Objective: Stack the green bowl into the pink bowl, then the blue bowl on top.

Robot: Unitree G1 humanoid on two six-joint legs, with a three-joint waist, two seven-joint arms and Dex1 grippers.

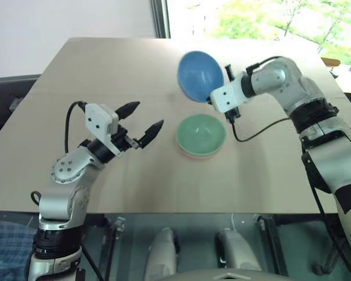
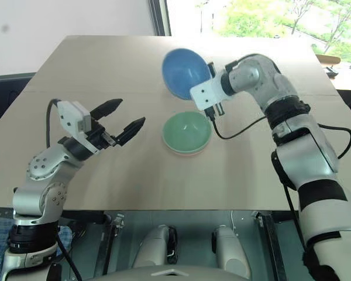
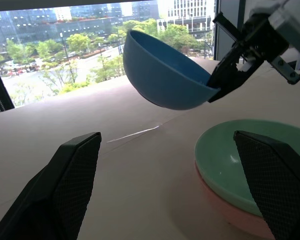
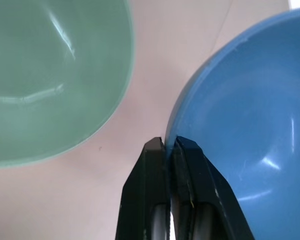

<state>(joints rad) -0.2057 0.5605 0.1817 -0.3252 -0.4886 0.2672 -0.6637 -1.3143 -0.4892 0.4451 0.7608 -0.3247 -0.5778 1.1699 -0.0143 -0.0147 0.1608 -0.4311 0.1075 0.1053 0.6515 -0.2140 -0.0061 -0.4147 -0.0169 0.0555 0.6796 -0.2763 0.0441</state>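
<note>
The blue bowl [image 1: 200,76] hangs in the air, tipped on its side, and the right gripper [image 4: 169,145] has its jaws clamped on the thin rim of it. The green bowl [image 1: 201,133] already sits inside the pink bowl [image 3: 230,212], whose edge just peeks out below it, and the pair rests on the tabletop [image 1: 105,76]. What matters for the next move, I think, is where the blue bowl is compared with the stack: it is up above the tabletop and off to the far side of the stack, close by but not over it, and its open side faces partly sideways. So it likely needs to come over the green bowl and turn level, open side up, before it goes down. The right arm is the one holding it and is nearer for this job. The left gripper [image 1: 145,124] waits off to the left of the stack, its jaws wide apart and holding nothing. All three bowls are round, smooth, plain plastic, a little shiny, and look the same size, so they should nest well. The tabletop is flat, pale brown and dull.
</note>
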